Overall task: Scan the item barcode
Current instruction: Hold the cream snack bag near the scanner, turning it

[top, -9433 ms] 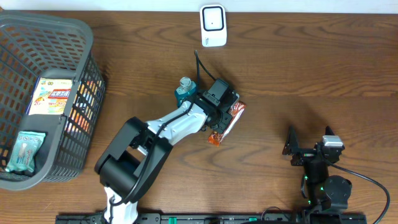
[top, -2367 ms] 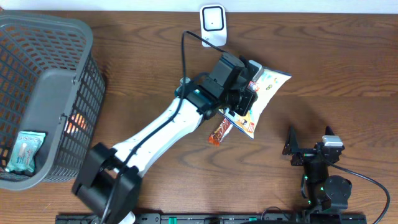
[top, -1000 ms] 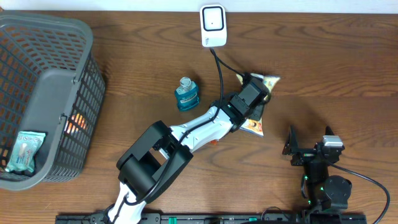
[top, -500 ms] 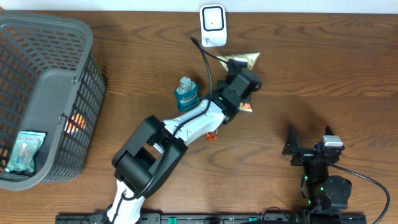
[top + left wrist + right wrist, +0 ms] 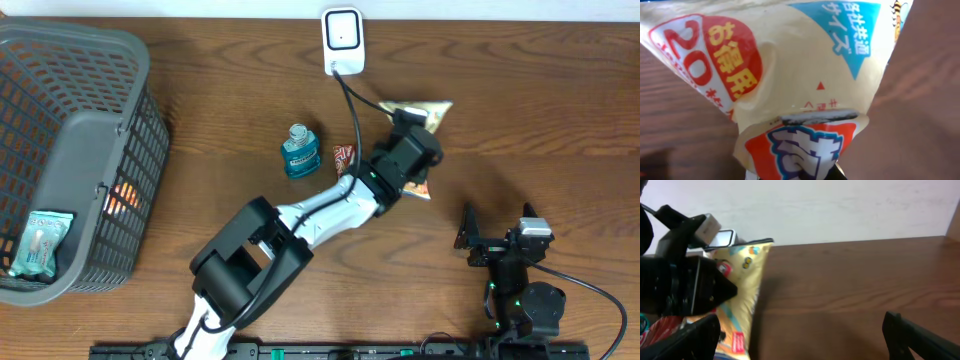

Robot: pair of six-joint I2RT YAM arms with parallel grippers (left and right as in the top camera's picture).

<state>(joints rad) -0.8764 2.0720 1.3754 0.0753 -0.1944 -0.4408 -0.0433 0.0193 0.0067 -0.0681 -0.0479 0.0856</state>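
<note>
From overhead, I am watching the left gripper [image 5: 412,148] reaching across the brown wooden table [image 5: 560,90] with its jaws pinched together on the yellow printed foil snack bag [image 5: 420,112]. The bag is sitting to the right of and just in front of the white box-shaped barcode scanner [image 5: 342,40], near it but apart. I cannot tell whether the bag is lifted or resting on the wood. A teal bottle with a silver cap [image 5: 300,152] and a small red wrapped bar [image 5: 343,155] are lying left of the arm. The dark grey plastic mesh basket [image 5: 130,60] is standing well apart at the far left. The right gripper [image 5: 470,240] is parked near the front edge, taking no part.

In the left wrist view, the bag is filling almost the whole picture, crumpled where the fingers are biting its middle. I am reading a red round badge and a blue triangle of print, but I am not making out any barcode on this face.

In the right wrist view, that gripper's two fingers are standing wide apart with nothing between them. The bag is hanging tall at the left beside the dark bulk of the other arm.

I am judging that the step in hand is presenting the bag to the scanner. The next move calls for turning the barcode face toward the scanner's window, bringing it closer without loosening the pinch.
</note>
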